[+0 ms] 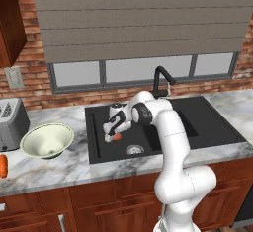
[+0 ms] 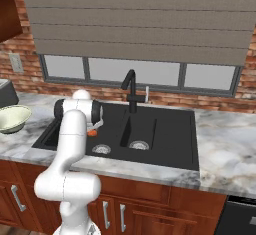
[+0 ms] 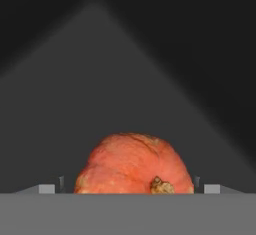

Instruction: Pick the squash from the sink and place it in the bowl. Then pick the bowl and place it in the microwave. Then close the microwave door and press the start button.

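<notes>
At the far left of the marble worktop point(image 1: 59, 169) stands a grey toaster point(image 1: 11, 123), an orange-red vegetable point(image 1: 4, 166) below it, then the cream bowl point(image 1: 47, 140). Mid-frame, the black sink point(image 1: 207, 122) sits under the window point(image 1: 143, 69) and brick wall point(image 1: 27, 85). The end effector point(image 1: 111, 133), spread wide, straddles the squash point(image 1: 116, 137) on the left basin's floor.

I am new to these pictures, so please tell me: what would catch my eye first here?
First the white arm, bent down into the black sink, its open gripper set around the orange squash in the left basin. In the hand view the squash sits large between the fingertips, against the dark basin floor. Next, the cream bowl on the marble counter, left of the sink.
</notes>
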You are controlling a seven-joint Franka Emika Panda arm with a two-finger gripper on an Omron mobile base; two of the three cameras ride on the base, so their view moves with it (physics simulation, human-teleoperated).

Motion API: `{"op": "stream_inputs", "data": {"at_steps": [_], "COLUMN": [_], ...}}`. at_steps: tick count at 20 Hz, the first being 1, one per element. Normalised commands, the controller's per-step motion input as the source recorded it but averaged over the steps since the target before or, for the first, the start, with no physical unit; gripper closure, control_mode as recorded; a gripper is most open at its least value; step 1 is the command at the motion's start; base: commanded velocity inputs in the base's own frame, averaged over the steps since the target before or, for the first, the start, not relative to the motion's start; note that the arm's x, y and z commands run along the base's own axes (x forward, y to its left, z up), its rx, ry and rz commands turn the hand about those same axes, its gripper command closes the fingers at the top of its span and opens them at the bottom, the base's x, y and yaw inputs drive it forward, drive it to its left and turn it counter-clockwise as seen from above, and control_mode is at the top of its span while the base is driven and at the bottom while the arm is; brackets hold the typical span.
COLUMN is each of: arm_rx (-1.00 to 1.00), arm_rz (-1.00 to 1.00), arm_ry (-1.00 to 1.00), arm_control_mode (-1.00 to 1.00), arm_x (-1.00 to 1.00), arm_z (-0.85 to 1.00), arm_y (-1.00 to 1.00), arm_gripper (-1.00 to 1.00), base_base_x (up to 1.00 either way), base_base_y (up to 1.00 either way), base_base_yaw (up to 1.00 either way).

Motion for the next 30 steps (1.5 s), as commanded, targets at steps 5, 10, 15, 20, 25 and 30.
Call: {"op": "stream_inputs", "data": {"at_steps": [5,10,15,20,25,30], "arm_rx": [0.08,0.05,0.00,0.00,0.00,0.00], "arm_rz": [0.00,0.00,0.00,0.00,0.00,0.00], "arm_ry": [0.00,-0.11,-0.16,-0.14,-0.09,-0.05], "arm_control_mode": [-1.00,-1.00,-1.00,-1.00,-1.00,-1.00], "arm_x": [-0.11,-0.54,-0.74,-0.94,-0.97,-0.82], "arm_z": [0.01,0.58,1.00,1.00,1.00,1.00], "arm_y": [0.00,0.00,0.06,0.33,0.47,0.48], "arm_gripper": [1.00,1.00,1.00,1.00,1.00,1.00], "base_base_x": [0.00,0.00,0.00,0.00,0.00,0.00], "base_base_y": [0.00,0.00,0.00,0.00,0.00,0.00], "base_base_yaw": [0.00,0.00,0.00,0.00,0.00,0.00]}}
